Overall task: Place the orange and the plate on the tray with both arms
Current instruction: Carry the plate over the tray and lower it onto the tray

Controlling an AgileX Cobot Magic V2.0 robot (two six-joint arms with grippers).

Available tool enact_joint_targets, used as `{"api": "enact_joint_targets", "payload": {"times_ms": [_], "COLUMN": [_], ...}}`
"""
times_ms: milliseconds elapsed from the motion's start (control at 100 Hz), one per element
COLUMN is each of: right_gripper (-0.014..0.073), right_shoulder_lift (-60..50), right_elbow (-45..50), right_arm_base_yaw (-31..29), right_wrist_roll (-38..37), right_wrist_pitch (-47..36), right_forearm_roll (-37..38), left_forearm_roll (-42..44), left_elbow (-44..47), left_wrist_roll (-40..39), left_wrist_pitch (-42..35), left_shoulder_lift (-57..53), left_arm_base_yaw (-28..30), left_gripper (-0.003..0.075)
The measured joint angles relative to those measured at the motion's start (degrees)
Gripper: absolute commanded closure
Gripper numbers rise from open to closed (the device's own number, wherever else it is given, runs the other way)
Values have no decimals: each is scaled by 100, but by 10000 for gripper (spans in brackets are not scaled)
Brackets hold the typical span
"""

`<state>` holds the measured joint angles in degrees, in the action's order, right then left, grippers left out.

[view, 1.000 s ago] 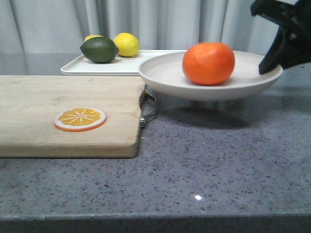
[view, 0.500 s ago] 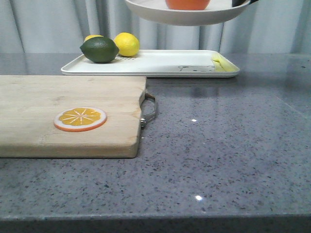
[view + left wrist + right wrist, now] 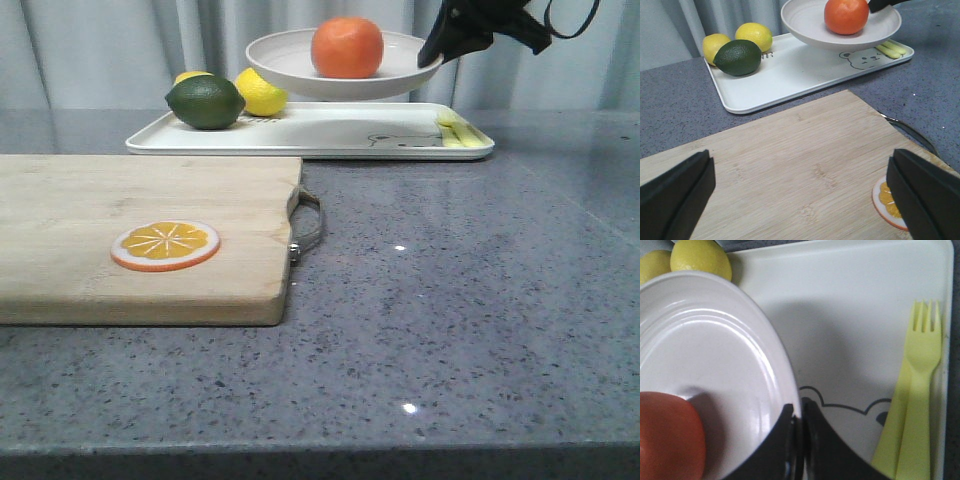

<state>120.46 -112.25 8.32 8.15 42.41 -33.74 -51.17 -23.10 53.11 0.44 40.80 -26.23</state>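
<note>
Carried up and across within the last second: from low at right centre of the front view, over the tabletop (image 3: 450, 330), then up against the top edge, and now down again to the upper middle, the plate (image 3: 300, 62) with the orange (image 3: 347, 46) riding in it. Now held above the tray (image 3: 330, 135), no contact visible, its shadow falling across the bear drawing (image 3: 840, 405) in the right wrist view. Right hand (image 3: 799, 440) pinched narrow on the plate's rim, jaws either side of the edge. Left hand (image 3: 800, 192) spread wide over the cutting board (image 3: 790, 165), holding nothing (orange slice (image 3: 887, 200) near one finger). Probably only lowering and release left, on the bare patch between the avocado (image 3: 204, 102) with the lemons (image 3: 262, 90) and the yellow fork (image 3: 920, 390).
</note>
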Motion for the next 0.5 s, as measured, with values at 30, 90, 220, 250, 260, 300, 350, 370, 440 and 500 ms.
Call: {"api": "enact_joint_targets", "payload": {"times_ms": [30, 90, 220, 250, 260, 300, 350, 370, 440, 500], "right_gripper": [660, 660, 660, 660, 660, 660, 660, 660, 660, 660], "right_shoulder_lift": [110, 324, 653, 703, 715, 767, 808, 842, 888, 910], "right_elbow": [-152, -357, -695, -729, -745, -770, -793, -793, -796, -805], "right_arm_base_yaw": [0, 0, 0, 0, 0, 0, 0, 0, 0, 0], "right_wrist_roll": [0, 0, 0, 0, 0, 0, 0, 0, 0, 0], "right_wrist_pitch": [32, 56, 135, 135, 135, 144, 144, 147, 157, 157], "right_forearm_roll": [0, 0, 0, 0, 0, 0, 0, 0, 0, 0], "left_forearm_roll": [0, 0, 0, 0, 0, 0, 0, 0, 0, 0], "left_elbow": [0, 0, 0, 0, 0, 0, 0, 0, 0, 0], "left_wrist_roll": [0, 0, 0, 0, 0, 0, 0, 0, 0, 0], "left_wrist_pitch": [0, 0, 0, 0, 0, 0, 0, 0, 0, 0], "left_shoulder_lift": [0, 0, 0, 0, 0, 0, 0, 0, 0, 0], "left_arm_base_yaw": [0, 0, 0, 0, 0, 0, 0, 0, 0, 0], "left_gripper": [59, 59, 59, 59, 59, 59, 59, 59, 59, 59]}}
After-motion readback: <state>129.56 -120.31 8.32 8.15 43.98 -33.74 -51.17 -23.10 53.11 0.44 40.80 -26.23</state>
